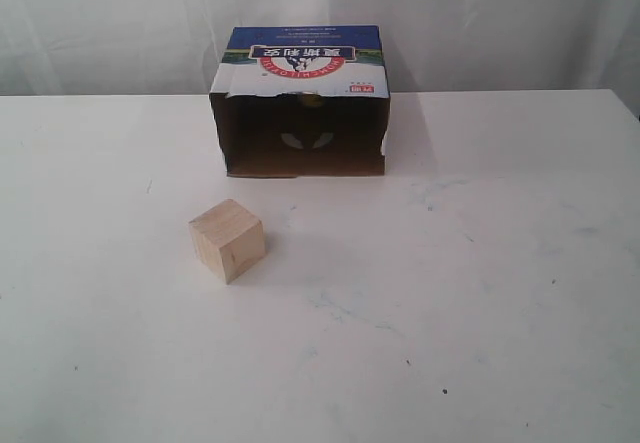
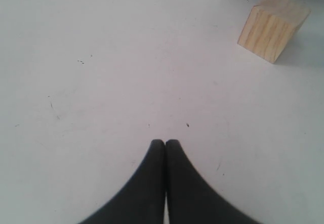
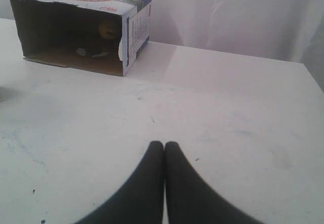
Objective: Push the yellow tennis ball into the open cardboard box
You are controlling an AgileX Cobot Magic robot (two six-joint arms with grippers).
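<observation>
Both clenched and empty, our left end effector (image 2: 165, 143) and right end effector (image 3: 164, 144) face the open brown cardboard box (image 1: 305, 41) at 12 o'clock on the white bench (image 1: 500, 263), where we see the mustard-yellow tennis ball (image 3: 108, 29) already deep inside.

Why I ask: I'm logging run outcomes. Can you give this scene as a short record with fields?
ball: yellow tennis ball inside the box, deep in its shadowed interior
box: open cardboard box lying on its side, opening toward the exterior camera
cube: wooden cube on the white table, in front of the box and apart from it
left claw: shut, empty, over bare table, short of the cube
right claw: shut, empty, over bare table
task state: ball appears to be in the box
</observation>
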